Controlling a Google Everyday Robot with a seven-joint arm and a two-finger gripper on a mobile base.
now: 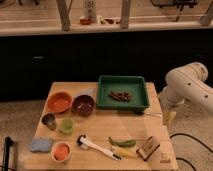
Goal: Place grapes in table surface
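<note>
Camera view. You see the white arm enter from the picture's right, its rounded, smooth-shelled elbow raised high and the forearm dropping steeply toward the table's right edge. The gripper (169,117) hangs at the end of it, pointing down, pale yellow at the tip, just off the right rim of the table surface (100,131). You cannot tell from here whether it is clenched or released, and nothing can be made out in its grasp.

The grapes (120,96), a small dark reddish cluster of round berries, lie left of the gripper and farther back, inside the dark green rectangular tray (104,93), near its middle. The tray has raised walls and sits on the far right part of the light tan, grained wooden top.

Farther left of the gripper stand a maroon bowl (83,105) and an orange bowl (59,102), both round and smooth. Nearer the camera than the gripper, and to its left, lie a curved green pepper (122,142) and what appears to be a small wooden block (149,148), its shape unclear at this range.
</note>
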